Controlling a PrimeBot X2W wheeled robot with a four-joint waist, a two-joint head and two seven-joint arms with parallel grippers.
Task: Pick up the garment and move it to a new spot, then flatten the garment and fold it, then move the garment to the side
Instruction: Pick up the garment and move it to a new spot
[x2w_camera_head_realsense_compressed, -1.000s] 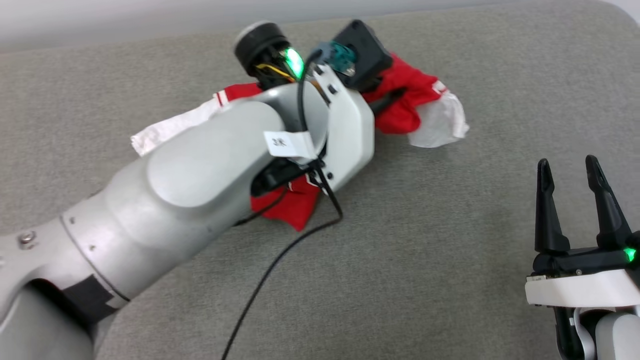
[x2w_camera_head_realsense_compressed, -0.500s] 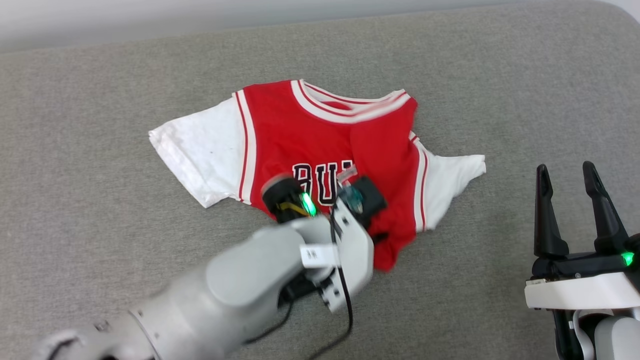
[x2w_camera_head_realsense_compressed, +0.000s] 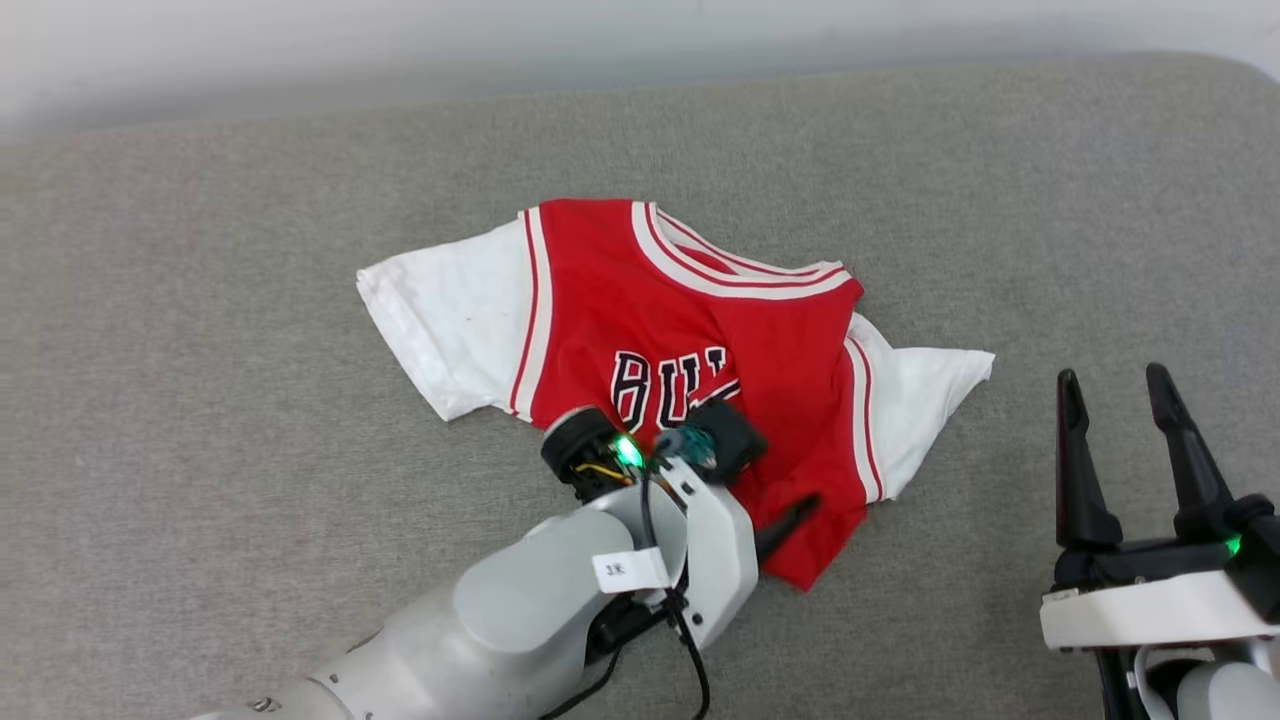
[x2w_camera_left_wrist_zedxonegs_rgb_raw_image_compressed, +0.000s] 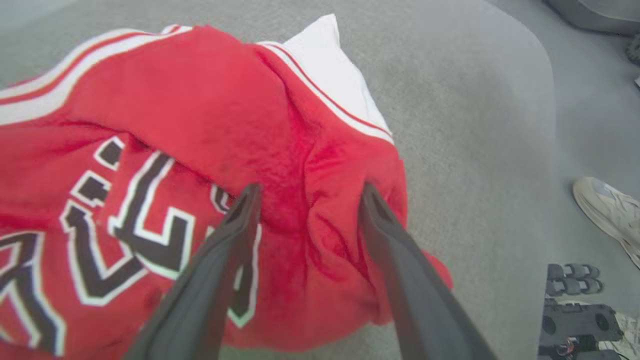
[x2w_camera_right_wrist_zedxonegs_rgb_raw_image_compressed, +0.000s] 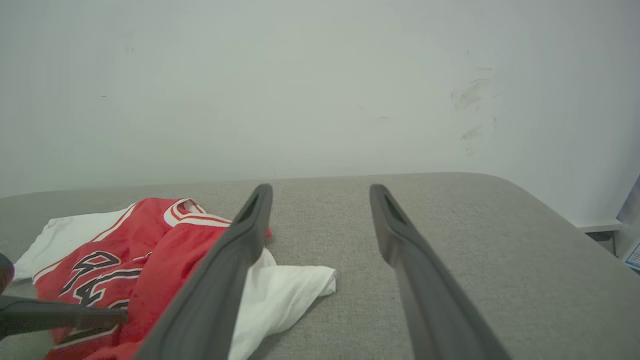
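Observation:
The garment (x2w_camera_head_realsense_compressed: 620, 300) lies spread face up on the grey surface, a red jersey with white sleeves and black "BU" lettering showing. Its right side is folded over and rumpled near the hem. My left gripper (x2w_camera_head_realsense_compressed: 775, 500) hovers at that lower right hem. In the left wrist view its fingers (x2w_camera_left_wrist_zedxonegs_rgb_raw_image_compressed: 235, 225) stand apart over the bunched red garment (x2w_camera_left_wrist_zedxonegs_rgb_raw_image_compressed: 200, 100), gripping nothing. My right gripper (x2w_camera_head_realsense_compressed: 1112, 378) stands open and empty to the right of the garment's white sleeve (x2w_camera_head_realsense_compressed: 930, 390). In the right wrist view the right gripper (x2w_camera_right_wrist_zedxonegs_rgb_raw_image_compressed: 321, 189) points past the garment (x2w_camera_right_wrist_zedxonegs_rgb_raw_image_compressed: 145, 235) toward the wall.
The grey padded surface (x2w_camera_head_realsense_compressed: 250, 500) ends in a rounded corner at the far right, with a pale wall (x2w_camera_head_realsense_compressed: 300, 60) behind it. Beyond the edge, the left wrist view shows floor, a pale shoe (x2w_camera_left_wrist_zedxonegs_rgb_raw_image_compressed: 607, 210) and dark equipment (x2w_camera_left_wrist_zedxonegs_rgb_raw_image_compressed: 575, 310).
The left arm brought the bunched garment from the far side toward me and laid it out flat, then its jaws opened and let go of the hem. The head camera shifted slightly; the right gripper stayed.

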